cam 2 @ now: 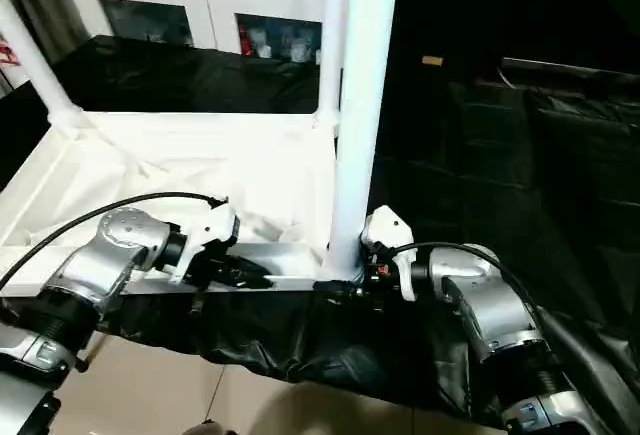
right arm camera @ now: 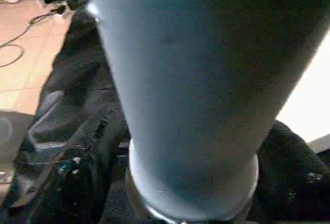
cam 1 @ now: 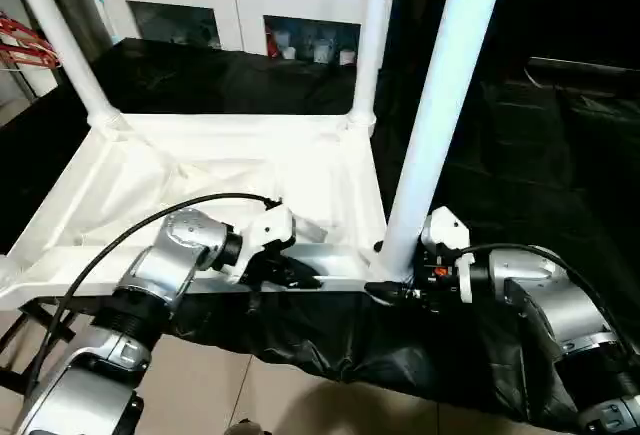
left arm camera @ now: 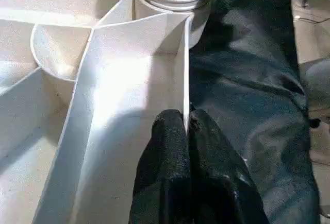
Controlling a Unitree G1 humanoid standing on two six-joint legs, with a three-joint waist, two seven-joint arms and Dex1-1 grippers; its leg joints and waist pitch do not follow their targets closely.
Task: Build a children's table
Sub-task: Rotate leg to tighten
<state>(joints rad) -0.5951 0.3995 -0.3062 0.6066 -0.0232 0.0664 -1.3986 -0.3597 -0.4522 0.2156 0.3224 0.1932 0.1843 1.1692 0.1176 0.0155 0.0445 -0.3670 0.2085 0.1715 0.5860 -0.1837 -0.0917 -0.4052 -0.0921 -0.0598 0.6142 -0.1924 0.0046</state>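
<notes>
A black plastic sheet (cam 1: 200, 85) covers the work surface, hanging in folds over its near edge above a tiled floor (cam 1: 270, 395); behind stands a white cabinet with glass doors (cam 1: 240, 5) holding small items too blurred to make out.

The left gripper (cam 1: 290, 273), two black fingers on a silver forearm, is pinched closed on the near rim of the upside-down white plastic table top (cam 1: 200, 185); in the left wrist view one finger (left arm camera: 165, 152) sits inside the thin upright wall and the other outside it, against the black sheet. Beyond the fingers that wall runs to a corner socket with a ridged round collar, and curved ribs divide the smooth underside into shallow bays.

The right gripper (cam 1: 392, 291) closes around the base of the near-right round tapered white leg (cam 1: 440, 95), its black fingers showing on either side of the leg in the right wrist view, just above the socket. The leg stands upright in that corner.

Two more white legs (cam 1: 368, 45) rise from the far corners, the far-left leg (cam 1: 60, 35) leaning outward.
</notes>
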